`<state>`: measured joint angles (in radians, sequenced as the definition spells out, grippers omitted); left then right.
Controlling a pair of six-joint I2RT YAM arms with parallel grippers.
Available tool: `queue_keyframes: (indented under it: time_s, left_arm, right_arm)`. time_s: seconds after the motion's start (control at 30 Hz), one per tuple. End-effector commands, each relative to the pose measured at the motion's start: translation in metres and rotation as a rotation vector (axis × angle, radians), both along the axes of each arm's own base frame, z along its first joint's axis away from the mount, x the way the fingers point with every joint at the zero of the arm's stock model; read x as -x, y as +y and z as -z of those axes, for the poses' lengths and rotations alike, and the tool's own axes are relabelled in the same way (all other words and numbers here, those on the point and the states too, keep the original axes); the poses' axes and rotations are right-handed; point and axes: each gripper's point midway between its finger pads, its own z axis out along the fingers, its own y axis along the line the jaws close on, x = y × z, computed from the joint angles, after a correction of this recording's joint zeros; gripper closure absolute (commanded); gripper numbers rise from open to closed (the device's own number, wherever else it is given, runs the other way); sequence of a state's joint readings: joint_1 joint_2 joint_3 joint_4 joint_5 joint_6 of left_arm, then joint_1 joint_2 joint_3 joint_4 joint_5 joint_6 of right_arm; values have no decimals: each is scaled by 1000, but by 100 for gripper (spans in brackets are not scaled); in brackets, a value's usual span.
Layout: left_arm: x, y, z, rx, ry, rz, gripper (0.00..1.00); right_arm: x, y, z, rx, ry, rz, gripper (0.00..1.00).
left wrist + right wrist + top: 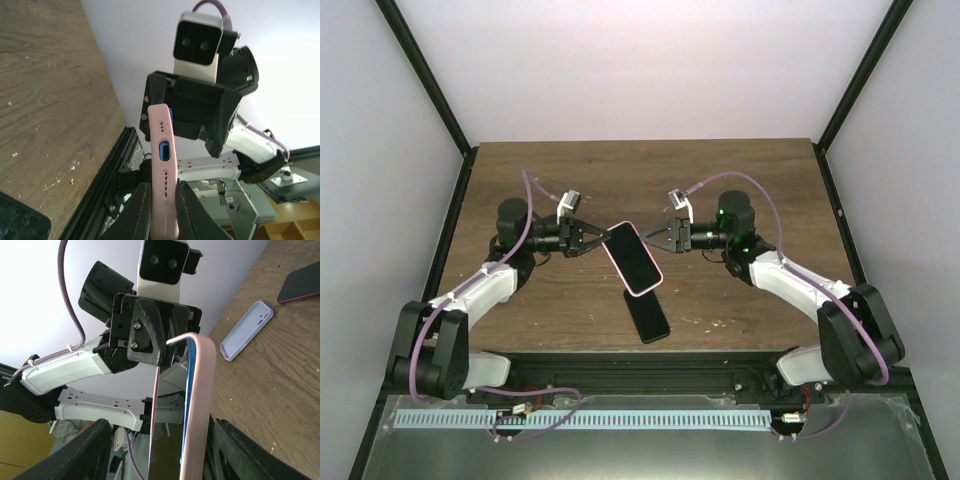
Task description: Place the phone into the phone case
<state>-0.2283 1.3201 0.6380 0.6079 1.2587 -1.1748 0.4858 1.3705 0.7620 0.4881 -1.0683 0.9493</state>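
Note:
A blue phone sits inside a pink case [632, 258], held tilted above the table. My left gripper [596, 240] is shut on the case's left edge. In the left wrist view both fingers [141, 210] pinch the pink case [161, 130] below its charge port. My right gripper [647, 238] is open at the case's upper right corner. In the right wrist view the pink case [200, 405] stands between the spread fingers [90, 450], closer to the right one. The right gripper [160, 445] grips nothing.
A dark phone [647, 315] lies flat on the wooden table [520, 180] near the front edge, also in the left wrist view [20, 220]. The right wrist view shows a lavender case [247, 330] lying open side up and a dark phone [300, 287] beyond it.

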Motion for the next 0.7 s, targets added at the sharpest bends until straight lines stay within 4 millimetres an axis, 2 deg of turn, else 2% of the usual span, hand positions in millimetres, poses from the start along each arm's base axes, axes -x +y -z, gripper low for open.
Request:
queue_keyframes:
  time_s: [0.0, 0.33, 0.43, 0.57, 0.67]
  left_arm:
    - [11, -5, -19, 9, -123, 93, 100]
    - [13, -12, -11, -20, -110, 130, 100]
    - [12, -12, -8, -28, -103, 133, 100]
    - [9, -12, 1, -71, -73, 126, 100]
    - [7, -11, 7, -108, -67, 116, 100]
  right_arm:
    - [-2, 6, -5, 20, -21, -51, 43]
    - [-5, 20, -9, 25, -29, -104, 48]
    - [-7, 22, -10, 25, -34, -98, 60]
    - [-10, 23, -9, 22, -39, -83, 84]
    - [-8, 23, -8, 13, -40, -84, 96]
